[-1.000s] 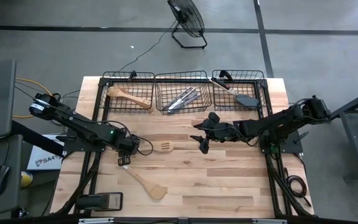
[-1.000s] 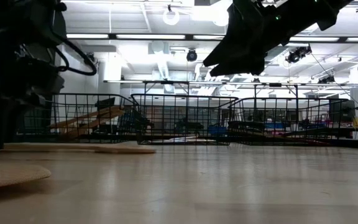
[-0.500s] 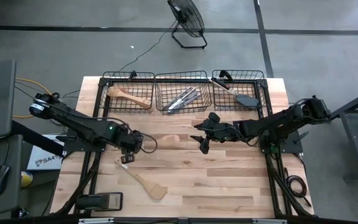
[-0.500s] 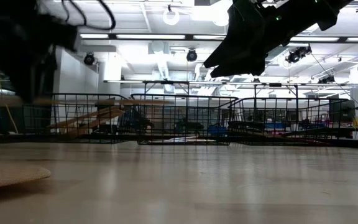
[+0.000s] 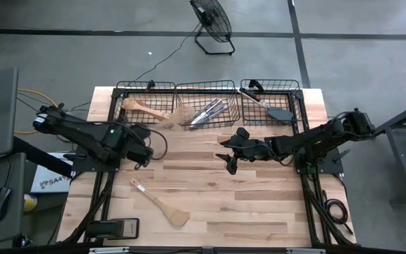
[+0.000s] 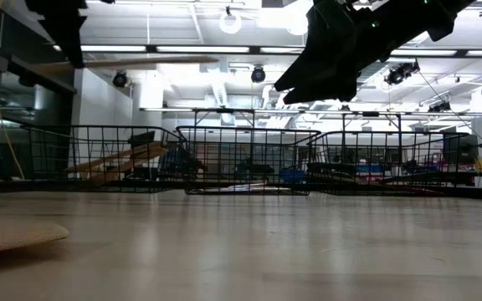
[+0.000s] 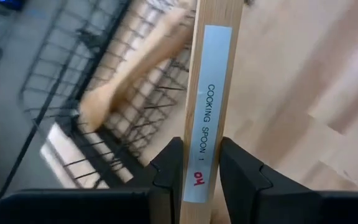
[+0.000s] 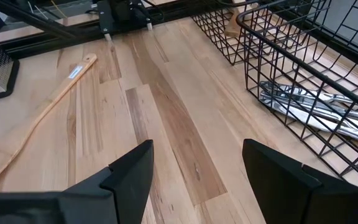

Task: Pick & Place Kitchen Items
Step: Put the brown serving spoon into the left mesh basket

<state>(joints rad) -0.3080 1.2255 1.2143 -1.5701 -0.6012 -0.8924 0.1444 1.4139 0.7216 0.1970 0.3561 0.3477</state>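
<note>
The cooking spoon's (image 7: 205, 106) head (past the frame) is cut off.

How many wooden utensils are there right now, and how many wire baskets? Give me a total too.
Wooden utensils: 3 (wooden spoon in the left basket, cooking spoon clamped in the left gripper, wooden spatula on the table)
Wire baskets: 3 (left basket, middle basket, right basket)
Total: 6

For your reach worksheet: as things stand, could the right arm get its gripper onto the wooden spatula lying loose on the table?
Probably yes. The right gripper is open and empty, and bare table separates it from the wooden spatula; the left gripper, holding a cooking spoon, is clear.
</note>
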